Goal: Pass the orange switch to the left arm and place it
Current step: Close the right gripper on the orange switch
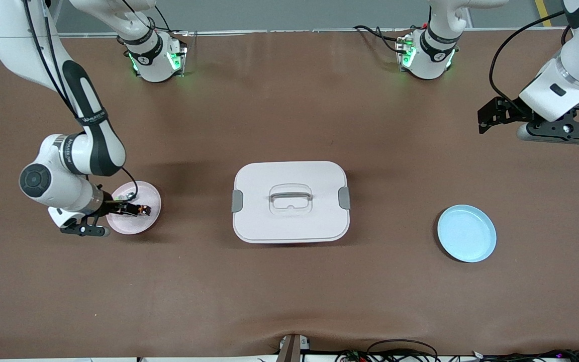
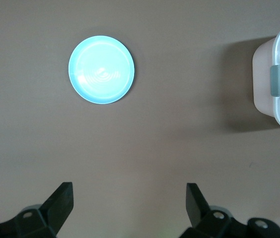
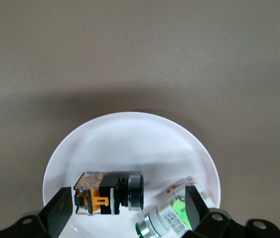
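1. Lying on its side in the pink plate point(image 1: 141, 224) at the right arm's end of the worktop point(image 1: 289, 301), the switch point(image 3: 107, 192) sits between the fingers of the right pincer point(image 3: 125, 206), which is spread wide and holds nothing.
2. Its long axis runs across the gap from one finger point(image 3: 60, 210) toward the other, orange block toward one finger, dark round end toward the middle, so closing would squeeze it end to end.
3. A green part point(image 3: 167, 218) lies just beside the switch, partly under the other finger, and could be nudged or caught in the grip.
4. The right arm is plainly the nearer one.
5. The box point(image 1: 290, 201) stands mid-worktop, between the pink plate and the blue plate point(image 1: 466, 233), squarely on the straight path.
6. The left pincer point(image 2: 127, 203), wide and empty, waits over bare worktop at its own end, with open room around it.
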Tool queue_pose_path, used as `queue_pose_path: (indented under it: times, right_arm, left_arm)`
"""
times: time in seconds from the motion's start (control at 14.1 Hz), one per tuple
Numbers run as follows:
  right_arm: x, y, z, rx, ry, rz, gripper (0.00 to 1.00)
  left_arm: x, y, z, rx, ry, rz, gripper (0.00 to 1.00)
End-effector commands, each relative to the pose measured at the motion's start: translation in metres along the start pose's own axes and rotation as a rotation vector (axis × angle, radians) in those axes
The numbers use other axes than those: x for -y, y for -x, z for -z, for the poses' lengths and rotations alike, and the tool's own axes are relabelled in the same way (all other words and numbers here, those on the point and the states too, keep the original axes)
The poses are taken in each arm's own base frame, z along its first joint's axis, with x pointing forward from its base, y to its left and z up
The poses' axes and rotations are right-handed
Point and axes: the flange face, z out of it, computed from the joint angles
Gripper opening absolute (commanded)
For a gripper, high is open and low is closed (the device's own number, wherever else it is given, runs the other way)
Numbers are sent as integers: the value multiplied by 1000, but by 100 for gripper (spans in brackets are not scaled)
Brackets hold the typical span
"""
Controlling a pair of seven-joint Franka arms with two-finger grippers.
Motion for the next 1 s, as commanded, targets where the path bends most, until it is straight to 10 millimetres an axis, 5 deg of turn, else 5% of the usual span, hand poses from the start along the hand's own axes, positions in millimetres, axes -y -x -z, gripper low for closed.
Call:
queue_pose_path:
  times: [0.0,0.93]
  right_arm:
    - [4,0,-10,3,-7,-7,100]
    - [18,14,-33,14,-14,12,100]
  left_arm:
    - [-2,0,-1,-6,16,-17,100]
    - [-5,1,-6,5,16,-23,100]
